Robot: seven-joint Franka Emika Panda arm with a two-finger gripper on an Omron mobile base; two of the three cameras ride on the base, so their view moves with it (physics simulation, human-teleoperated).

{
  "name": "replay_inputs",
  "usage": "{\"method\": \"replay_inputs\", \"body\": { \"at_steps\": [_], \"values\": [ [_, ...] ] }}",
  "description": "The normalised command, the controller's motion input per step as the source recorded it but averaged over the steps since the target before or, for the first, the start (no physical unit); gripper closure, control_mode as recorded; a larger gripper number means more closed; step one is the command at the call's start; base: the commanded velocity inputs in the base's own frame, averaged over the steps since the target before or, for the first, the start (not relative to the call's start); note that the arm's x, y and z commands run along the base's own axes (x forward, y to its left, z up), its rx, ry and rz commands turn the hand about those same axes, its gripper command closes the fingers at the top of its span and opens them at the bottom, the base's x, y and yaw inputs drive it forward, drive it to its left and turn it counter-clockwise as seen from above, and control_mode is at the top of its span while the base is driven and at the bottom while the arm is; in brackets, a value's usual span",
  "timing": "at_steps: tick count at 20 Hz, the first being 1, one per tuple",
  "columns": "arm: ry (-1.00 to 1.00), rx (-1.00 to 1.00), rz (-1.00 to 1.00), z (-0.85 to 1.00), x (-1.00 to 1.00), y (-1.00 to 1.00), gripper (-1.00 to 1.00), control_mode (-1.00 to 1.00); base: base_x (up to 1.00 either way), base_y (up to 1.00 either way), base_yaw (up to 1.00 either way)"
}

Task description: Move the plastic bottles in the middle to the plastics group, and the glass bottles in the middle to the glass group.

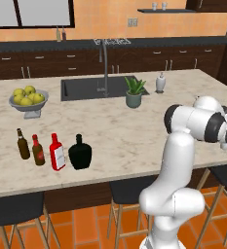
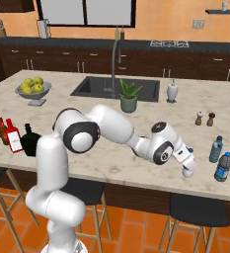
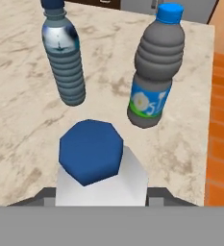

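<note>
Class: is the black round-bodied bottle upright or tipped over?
Upright: the black bottle stands on its base on the counter, thin neck pointing up.

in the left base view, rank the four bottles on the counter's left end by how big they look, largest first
1. Black round bottle, widest by far.
2. Flat red bottle, about as tall as the black one but narrower.
3 and 4. Brown bottle and dark-red bottle: both slim and look alike in size; I would not rank them.

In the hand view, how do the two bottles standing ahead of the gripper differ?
The left bottle has a dark navy cap and a silvery-white and blue label; the right bottle has a bright blue cap and a blue flower label. The left bottle looks bluish and glossy, the right bottle dull grey. Both stand upright on the marble counter.
</note>
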Motion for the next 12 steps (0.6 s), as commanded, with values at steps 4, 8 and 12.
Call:
{"method": "replay_inputs", "body": {
  "at_steps": [4,8,12],
  "values": [
    [0.0,0.01,0.02,-0.24,0.12,-0.12,1.0,-1.0,0.0,0.0,0.0],
    [0.0,0.0,0.03,-0.26,0.19,-0.12,1.0,-1.0,0.0,0.0,0.0],
    [0.0,0.01,0.04,-0.3,0.11,-0.12,1.0,-1.0,0.0,0.0,0.0]
  ]
}}
